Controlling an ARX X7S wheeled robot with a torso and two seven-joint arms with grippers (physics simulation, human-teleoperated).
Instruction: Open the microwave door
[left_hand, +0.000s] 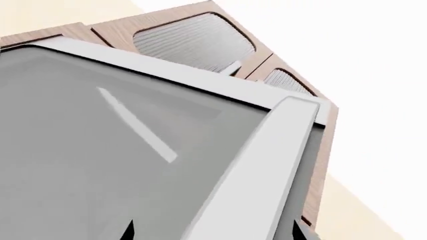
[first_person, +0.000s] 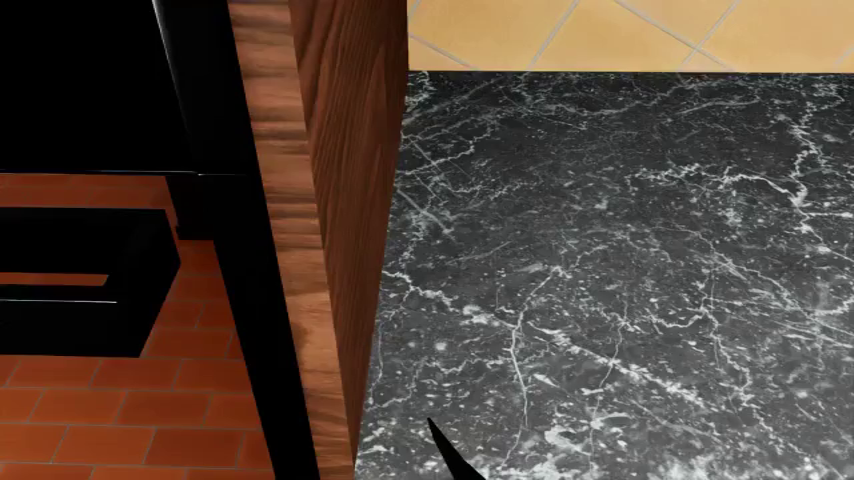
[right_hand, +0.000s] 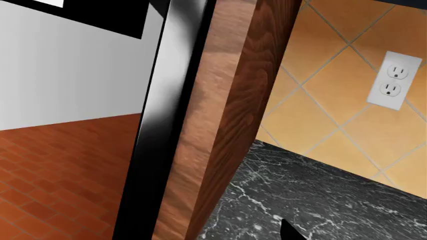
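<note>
Microwave door (left_hand: 100, 150): grey glazed panel in a white frame, close before the left wrist camera, shut against its frame as far as can be judged; absent from the head view.
Handle (left_hand: 267, 170): long white bar along one edge of the door, standing proud of the glass.
Cabinets (left_hand: 187, 35): wooden fronts with grey insets, just beyond the door frame.
Left hand (left_hand: 213, 232): released, two dark fingertips (left_hand: 127, 231) set wide apart with the handle passing between them; contact with the bar not evident.
Right hand (right_hand: 290, 231): one dark tip in view only, near the table; released or clenched cannot be told.
Table (first_person: 641, 250): black marble top, from 12 to 5 o'clock in the head view, bare where seen.
Wooden side panel (first_person: 347, 200): upright, running 12 to 6 o'clock at the table's left edge, beside a black appliance edge.
Step in hand (judged): seating the left hand on the handle before the pull.
Method (judged): centre the bar between the fingertips, close squarely across it, then draw outward along an arc about the hinge, not straight back.
Risk (judged): off-centre closing, with slip along the smooth bar; hinge side not discernible.
</note>
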